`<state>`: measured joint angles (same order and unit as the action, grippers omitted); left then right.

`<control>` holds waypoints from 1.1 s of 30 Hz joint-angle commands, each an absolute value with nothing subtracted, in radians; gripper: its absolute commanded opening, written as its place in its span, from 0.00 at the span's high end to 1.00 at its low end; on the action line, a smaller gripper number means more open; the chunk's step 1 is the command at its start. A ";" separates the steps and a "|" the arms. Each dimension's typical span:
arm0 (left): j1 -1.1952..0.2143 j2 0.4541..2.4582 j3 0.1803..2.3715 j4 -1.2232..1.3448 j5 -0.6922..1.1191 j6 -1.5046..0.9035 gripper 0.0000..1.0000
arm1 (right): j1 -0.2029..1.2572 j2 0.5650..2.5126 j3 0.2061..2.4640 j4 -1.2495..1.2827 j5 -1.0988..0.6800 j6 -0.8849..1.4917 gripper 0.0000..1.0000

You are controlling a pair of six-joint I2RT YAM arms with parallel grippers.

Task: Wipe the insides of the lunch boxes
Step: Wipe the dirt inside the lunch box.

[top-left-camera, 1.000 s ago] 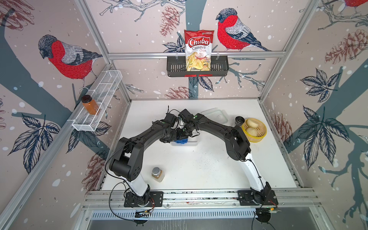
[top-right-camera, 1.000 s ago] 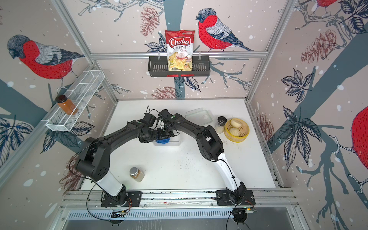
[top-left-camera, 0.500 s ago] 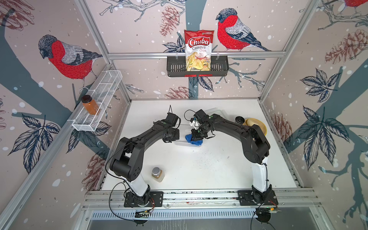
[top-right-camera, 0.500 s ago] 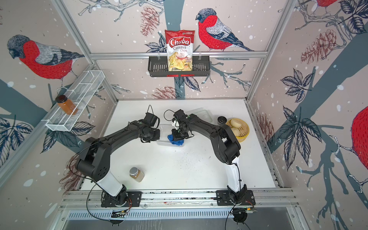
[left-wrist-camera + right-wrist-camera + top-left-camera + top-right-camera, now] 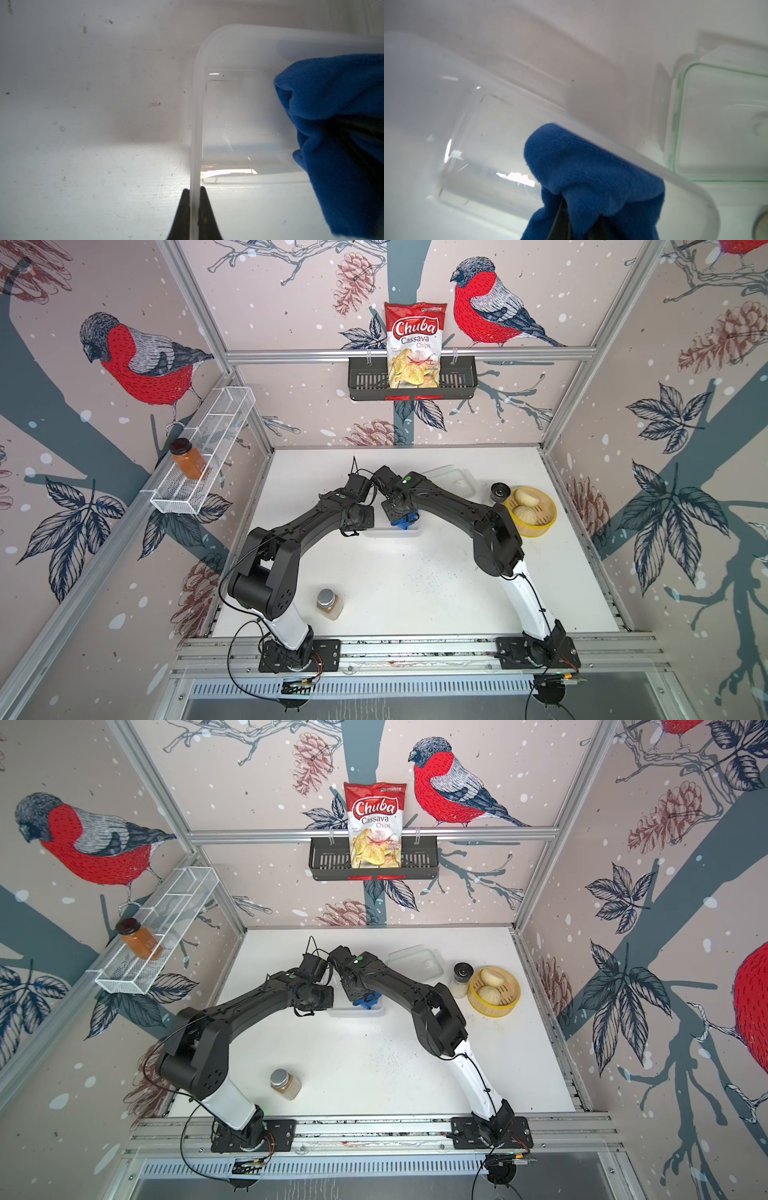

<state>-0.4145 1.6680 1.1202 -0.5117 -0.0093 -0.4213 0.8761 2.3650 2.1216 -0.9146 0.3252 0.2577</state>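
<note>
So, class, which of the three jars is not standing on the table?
The orange-filled jar: it sits in the wire shelf on the wall, while both others stand on the table.

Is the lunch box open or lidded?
Open: the lid lies apart, and the blue cloth is inside the lunch box.

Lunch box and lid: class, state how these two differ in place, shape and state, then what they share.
The lunch box lies nearer the front; the lid lies apart, farther back. The lunch box has deep walls; the lid is flat, with a green rim. The left pincer clamps the lunch box's wall and a blue cloth is inside it; the lid lies free. Both are see-through, rectangular and round-cornered.
</note>
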 commanded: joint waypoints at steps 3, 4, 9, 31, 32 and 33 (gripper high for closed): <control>-0.415 1.660 1.115 -0.500 -0.009 -0.428 1.00 | 0.851 2.410 2.186 -0.952 0.499 0.264 1.00; -0.414 1.662 1.115 -0.500 -0.011 -0.428 1.00 | 0.842 2.413 2.192 -0.956 0.495 0.272 1.00; -0.414 1.668 1.116 -0.502 -0.016 -0.428 1.00 | 0.807 2.365 2.134 -0.904 0.466 0.277 1.00; -0.414 1.665 1.114 -0.505 -0.037 -0.434 1.00 | 0.849 2.163 1.736 -0.821 -0.203 0.303 1.00; -0.414 1.662 1.110 -0.502 -0.036 -0.435 1.00 | 0.830 2.174 1.747 -0.829 -0.175 0.300 1.00; -0.414 1.661 1.105 -0.500 -0.035 -0.437 1.00 | 0.813 2.180 1.760 -0.837 -0.138 0.299 1.00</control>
<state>-0.4152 1.6718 1.1107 -0.5610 -0.0238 -0.4088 0.8417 2.1635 1.7401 -0.8093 -0.1410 0.2935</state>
